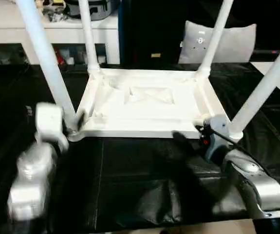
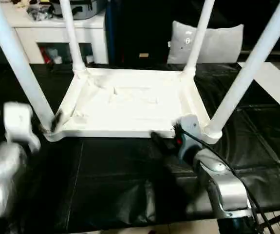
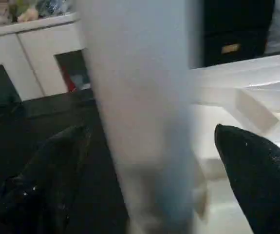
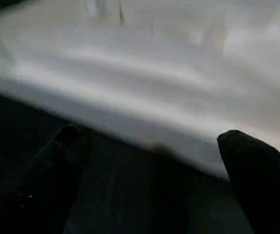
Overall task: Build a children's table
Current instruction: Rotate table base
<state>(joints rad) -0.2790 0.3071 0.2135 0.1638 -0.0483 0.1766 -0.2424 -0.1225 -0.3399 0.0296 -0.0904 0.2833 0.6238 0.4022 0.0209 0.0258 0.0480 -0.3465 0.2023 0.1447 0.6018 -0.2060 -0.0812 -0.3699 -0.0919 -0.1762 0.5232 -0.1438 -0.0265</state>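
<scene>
Black mat bears the upturned table (image 1: 144,105); both grippers' jaws spread wide, left gripper (image 3: 149,161) straddling a leg (image 3: 140,97).

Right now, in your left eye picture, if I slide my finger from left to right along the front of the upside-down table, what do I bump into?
Left gripper → near-left leg → front edge of the tabletop → right gripper → near-right leg.

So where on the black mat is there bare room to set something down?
The wide strip of mat in front of the tabletop, between the left gripper and right gripper, is bare. It is crowded at both near corners, where grippers meet legs.
</scene>
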